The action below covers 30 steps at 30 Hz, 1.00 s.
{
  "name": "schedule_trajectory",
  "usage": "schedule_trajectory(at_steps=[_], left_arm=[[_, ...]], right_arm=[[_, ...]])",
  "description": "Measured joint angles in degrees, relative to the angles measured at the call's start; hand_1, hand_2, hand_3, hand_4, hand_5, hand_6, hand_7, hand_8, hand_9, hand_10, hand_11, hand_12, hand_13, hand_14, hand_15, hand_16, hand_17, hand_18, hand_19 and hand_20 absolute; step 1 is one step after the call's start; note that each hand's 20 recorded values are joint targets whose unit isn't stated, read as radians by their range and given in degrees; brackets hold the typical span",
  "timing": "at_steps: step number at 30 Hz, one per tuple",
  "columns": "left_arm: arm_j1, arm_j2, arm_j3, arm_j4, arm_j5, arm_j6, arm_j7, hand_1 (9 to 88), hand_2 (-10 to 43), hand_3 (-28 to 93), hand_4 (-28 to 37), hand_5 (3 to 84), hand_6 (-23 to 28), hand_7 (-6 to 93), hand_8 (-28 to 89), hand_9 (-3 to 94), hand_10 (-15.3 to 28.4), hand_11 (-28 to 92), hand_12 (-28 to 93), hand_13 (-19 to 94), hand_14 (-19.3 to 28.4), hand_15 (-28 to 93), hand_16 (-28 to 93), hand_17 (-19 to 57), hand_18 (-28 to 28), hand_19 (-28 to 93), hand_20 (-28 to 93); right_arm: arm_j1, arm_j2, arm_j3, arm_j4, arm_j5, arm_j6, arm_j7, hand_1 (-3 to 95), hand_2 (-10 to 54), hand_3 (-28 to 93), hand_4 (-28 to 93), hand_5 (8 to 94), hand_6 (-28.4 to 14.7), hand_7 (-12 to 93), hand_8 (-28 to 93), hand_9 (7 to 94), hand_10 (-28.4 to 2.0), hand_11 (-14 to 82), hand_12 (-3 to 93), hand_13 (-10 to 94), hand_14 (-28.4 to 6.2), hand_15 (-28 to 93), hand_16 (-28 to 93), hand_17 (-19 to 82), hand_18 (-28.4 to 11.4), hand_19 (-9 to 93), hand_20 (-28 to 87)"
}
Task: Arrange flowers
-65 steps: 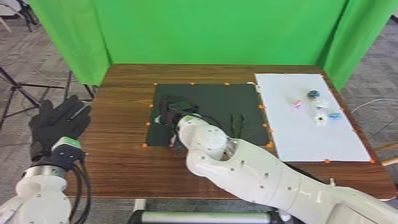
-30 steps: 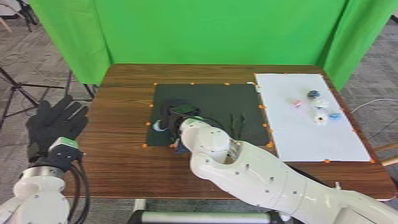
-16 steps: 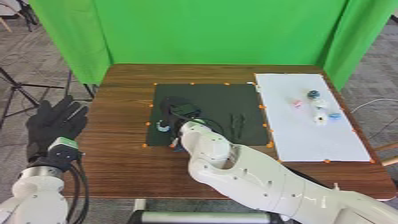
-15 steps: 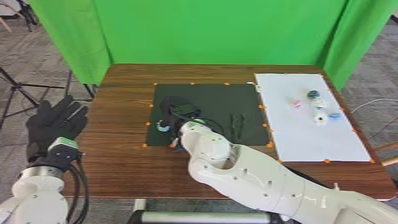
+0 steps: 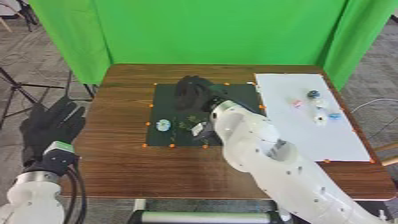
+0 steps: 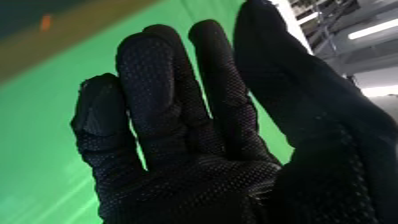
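Flower (image 5: 163, 125) on dark mat (image 5: 163, 107), nearer robot than right robot hand (image 5: 188, 95), apart.

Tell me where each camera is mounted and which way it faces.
Head view: on the robot's head, looking forward and down at the brown table, dark mat and white sheet; it shows the left arm and left hand, and the right arm and right hand.
Right wrist view: on the right wrist, looking along the gloved right hand toward the green curtain and bright lights.
Shared: the right hand and green curtain.
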Motion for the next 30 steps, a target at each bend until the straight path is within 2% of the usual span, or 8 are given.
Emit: schedule_trajectory(at_steps=[9, 14, 20, 30], left_arm=[[2.6, -0.19, -1.35, -1.38, 0.16, -0.23, 1.48, 28.3, 6.4, 71, -27.9, 37.4, 8.1, 19.4, -10, 32.0, 15.1, 26, 10, 22, 15.4, 40, -9, -6.1, 13.6, 29, 8], [3.5, -0.19, -2.19, -1.43, -0.06, -0.4, 2.26, 25.6, 8.1, 71, -28.2, 37.5, 8.1, 19.4, -10, 32.0, 15.0, 26, 10, 22, 15.4, 40, -9, -6.0, 13.6, 29, 8], [3.7, -0.25, -2.53, -1.41, -0.1, -0.48, 2.46, 25.7, 8.0, 71, -28.3, 37.5, 8.0, 19.4, -10, 32.0, 14.9, 26, 10, 22, 15.2, 39, -9, -6.0, 13.6, 29, 8], [3.8, -0.28, -2.77, -1.36, 0.01, -0.56, 2.24, 25.8, 8.2, 71, -28.3, 37.4, 8.0, 18.9, -10, 31.2, 14.7, 24, 10, 22, 15.2, 39, -9, -5.7, 13.5, 28, 8]], right_arm=[[-11.4, 13.3, 22.1, -4.3, -0.5, -0.8, 6.0, 43.3, -9.5, 79, -28, 52.3, -6.1, 24, -13, 50.2, -17.3, 15.1, 16.0, 57, -12.9, 62, 24, 33, -23.1, 83, 34], [-18.9, 20.1, 30.5, -3.1, -2.4, -1.0, 8.0, 42.7, -9.5, 79, -28, 51.5, -6.6, 21, -12, 49.3, -16.9, 14.2, 15.4, 58, -12.8, 61, 23, 33, -23.4, 83, 34], [-20.6, 22.0, 31.6, 1.8, -2.9, -2.2, 13.2, 42.8, -9.5, 79, -28, 51.0, -7.1, 20, -12, 48.0, -16.9, 13.4, 14.9, 58, -12.9, 61, 23, 33, -23.6, 83, 35], [-20.5, 22.0, 31.5, 5.5, -3.0, -5.8, 15.5, 43.6, -9.5, 79, -28, 50.1, -6.7, 20, -12, 45.1, -16.9, 11.8, 13.6, 58, -12.7, 60, 22, 34, -23.7, 84, 35]])
